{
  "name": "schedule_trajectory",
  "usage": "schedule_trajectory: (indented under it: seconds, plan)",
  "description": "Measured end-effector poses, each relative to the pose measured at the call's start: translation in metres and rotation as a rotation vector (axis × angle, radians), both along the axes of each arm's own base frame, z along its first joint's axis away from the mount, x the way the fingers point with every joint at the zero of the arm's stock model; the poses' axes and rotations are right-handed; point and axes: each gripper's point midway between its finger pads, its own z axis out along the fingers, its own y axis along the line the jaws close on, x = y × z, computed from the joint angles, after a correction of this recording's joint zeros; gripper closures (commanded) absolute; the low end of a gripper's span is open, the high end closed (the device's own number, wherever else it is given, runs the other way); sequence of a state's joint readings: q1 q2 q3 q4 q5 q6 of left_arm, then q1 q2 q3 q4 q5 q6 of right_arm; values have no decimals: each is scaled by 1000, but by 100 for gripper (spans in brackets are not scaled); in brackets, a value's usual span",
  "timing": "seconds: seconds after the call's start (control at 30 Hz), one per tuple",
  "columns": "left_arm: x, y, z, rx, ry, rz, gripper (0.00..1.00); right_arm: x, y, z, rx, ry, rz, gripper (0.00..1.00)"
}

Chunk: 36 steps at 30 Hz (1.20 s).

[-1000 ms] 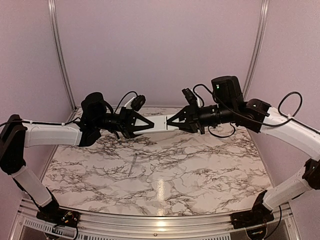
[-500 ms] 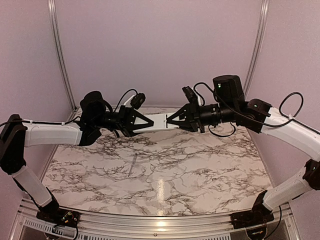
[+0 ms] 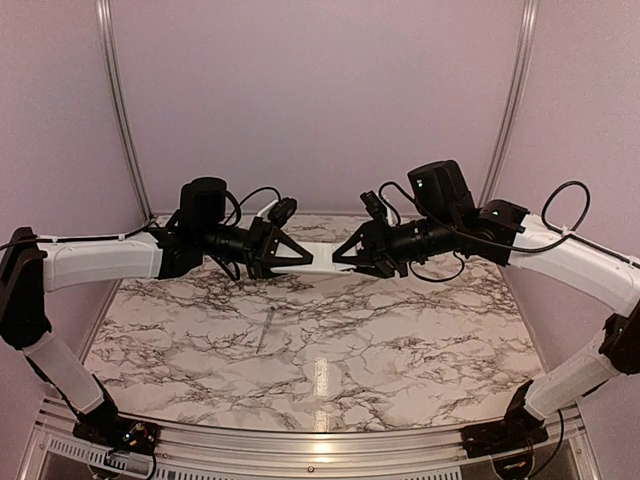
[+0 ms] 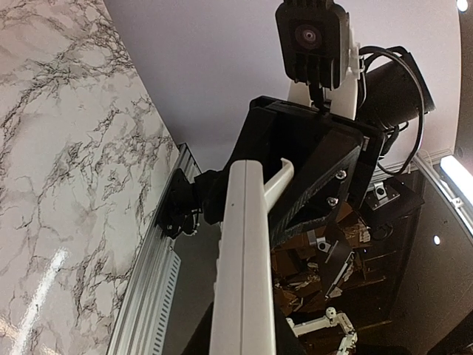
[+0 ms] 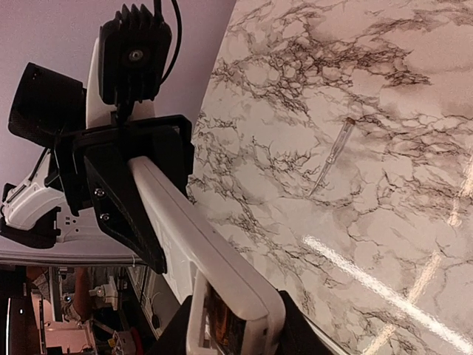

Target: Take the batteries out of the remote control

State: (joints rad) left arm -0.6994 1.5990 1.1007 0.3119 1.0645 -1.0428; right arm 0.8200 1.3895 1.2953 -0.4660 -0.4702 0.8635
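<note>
Hanging in the air above the table (image 3: 400,340), the remote control (image 3: 315,257) lies roughly level between the two arms, held at its left end. The left jaws are clenched on its left end and the right jaws are part open around its right end, tip facing tip, with a short bare stretch of white plastic between them. In the right wrist view the remote runs from that arm's own jaws up to the left jaws. At its near end a dark recess (image 5: 222,331) with an orange glint shows; whether the batteries sit in it I cannot tell. A thin grey rod (image 3: 266,330) lies on the marble, below the remote and well apart from both arms.
</note>
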Motion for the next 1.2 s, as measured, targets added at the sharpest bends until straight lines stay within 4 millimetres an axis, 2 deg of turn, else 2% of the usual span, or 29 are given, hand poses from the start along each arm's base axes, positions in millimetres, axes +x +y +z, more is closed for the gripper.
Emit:
schedule_trajectory:
  seconds: [0.4, 0.57, 0.87, 1.07, 1.2]
  plan:
    - [2, 6, 0, 37, -22, 11, 100, -2, 1, -2, -8, 0, 5, 67]
    - [9, 14, -4, 57, -17, 34, 100, -2, 0, -2, -10, -5, 3, 67]
    - [13, 18, -6, 65, -14, 43, 100, 1, 1, -6, -19, -1, -2, 77]
    - [13, 21, -11, 82, -9, 45, 100, 2, 2, -13, -38, 3, 3, 79]
    - [15, 22, -14, 94, -13, 53, 100, 2, 1, -15, -46, 3, 6, 84]
